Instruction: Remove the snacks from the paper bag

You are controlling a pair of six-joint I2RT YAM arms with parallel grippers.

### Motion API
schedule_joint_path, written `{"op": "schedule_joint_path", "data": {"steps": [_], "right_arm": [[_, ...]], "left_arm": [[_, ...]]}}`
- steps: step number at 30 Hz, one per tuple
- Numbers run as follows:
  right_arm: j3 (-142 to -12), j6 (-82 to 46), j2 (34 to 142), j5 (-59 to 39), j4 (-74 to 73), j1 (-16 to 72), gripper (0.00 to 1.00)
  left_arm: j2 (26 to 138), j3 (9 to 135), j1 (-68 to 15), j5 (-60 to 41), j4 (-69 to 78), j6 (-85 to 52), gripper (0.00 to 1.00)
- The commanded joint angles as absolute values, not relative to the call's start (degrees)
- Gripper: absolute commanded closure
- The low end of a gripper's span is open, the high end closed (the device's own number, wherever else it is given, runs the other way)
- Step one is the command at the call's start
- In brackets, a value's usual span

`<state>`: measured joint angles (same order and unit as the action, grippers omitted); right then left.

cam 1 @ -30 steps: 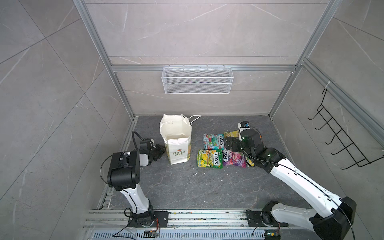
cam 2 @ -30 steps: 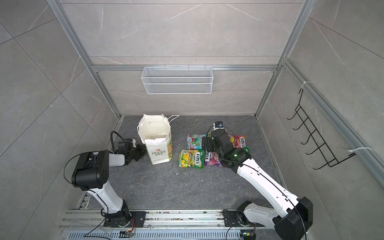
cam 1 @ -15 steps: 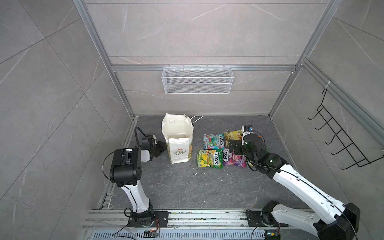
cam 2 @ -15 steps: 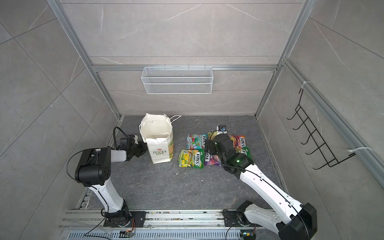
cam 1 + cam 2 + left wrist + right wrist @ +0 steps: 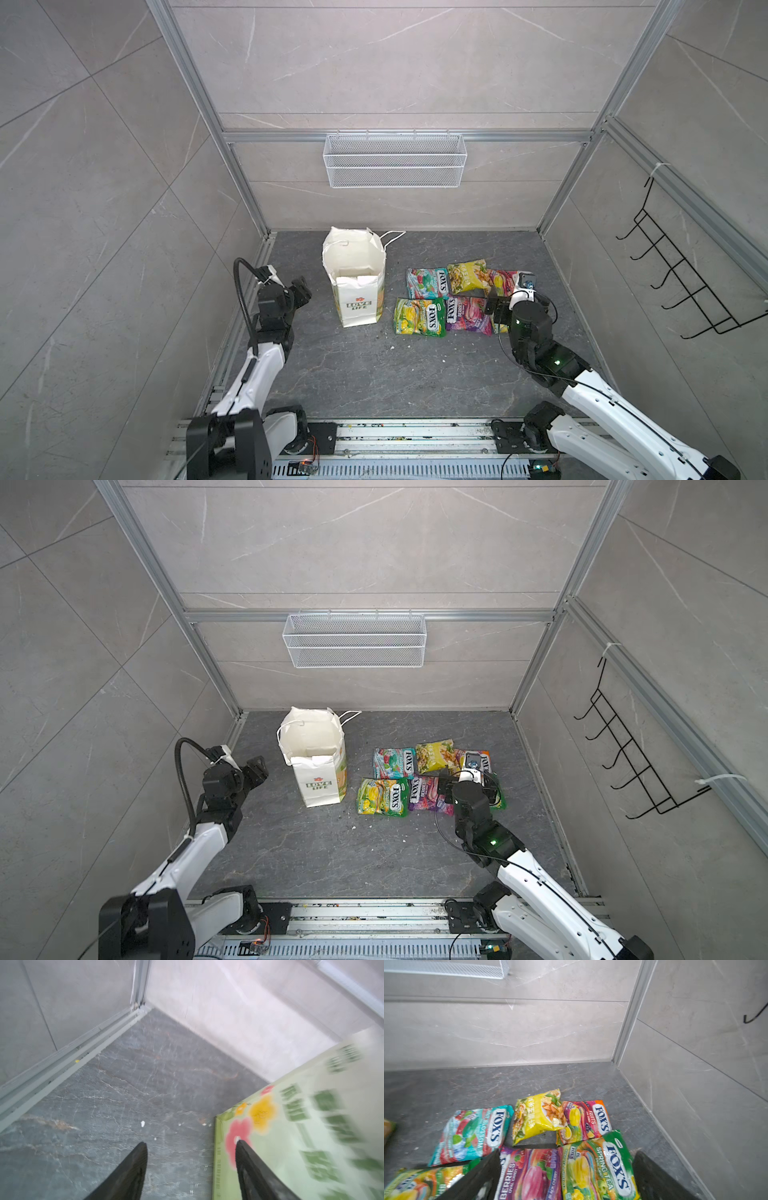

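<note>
The left gripper, jaws apart and empty, is shown beside the motion-blurred paper bag, which stands at centre left in both top views, while the right gripper, jaws spread, is seen over the snacks at centre right, a green packet being partly hidden beneath it.

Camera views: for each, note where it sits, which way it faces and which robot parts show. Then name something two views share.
Top views: high in front, looking down toward the back wall; left arm and right arm show.
Left wrist: on the left arm, facing the floor corner and paper bag; the open left gripper shows.
Right wrist: on the right arm, facing the snacks and back wall; the open right gripper shows.
Shared: the right wrist and top views both show the yellow packet.
</note>
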<state>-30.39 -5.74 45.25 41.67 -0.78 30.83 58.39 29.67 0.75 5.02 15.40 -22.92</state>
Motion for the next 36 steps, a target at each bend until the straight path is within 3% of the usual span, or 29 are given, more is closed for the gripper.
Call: {"op": "schedule_joint_path", "data": {"steps": [1,4,9,10,19,24,36], "right_arm": [[-23.9,1.0,46.4,44.8,-14.3,29.7,0.0],[-19.8,-0.6,48.9,43.8,-20.7,28.1,0.0],[-16.9,-2.8,55.3,38.3,-27.0,24.4,0.0],[-15.8,-3.2,56.6,36.4,-29.8,23.3,0.0],[-14.8,-4.1,71.6,23.5,-45.5,12.9,0.0],[-12.7,-1.9,73.8,15.7,-52.4,9.0,0.0],[-16.4,-2.3,83.6,7.1,-55.0,5.4,0.0]], "left_arm": [[54.1,27.6,-9.4,18.2,17.0,-10.0,0.22],[54.2,24.9,-14.2,24.3,20.8,-4.9,0.22],[58.4,17.4,-14.3,24.0,35.1,4.4,0.2],[59.6,16.0,-14.0,24.2,38.7,5.7,0.16],[71.8,15.4,-8.2,17.7,47.1,5.6,0.14],[76.8,11.5,-0.9,12.3,57.7,-0.1,0.14],[85.3,17.0,1.0,4.2,54.3,1.2,0.09]]}}
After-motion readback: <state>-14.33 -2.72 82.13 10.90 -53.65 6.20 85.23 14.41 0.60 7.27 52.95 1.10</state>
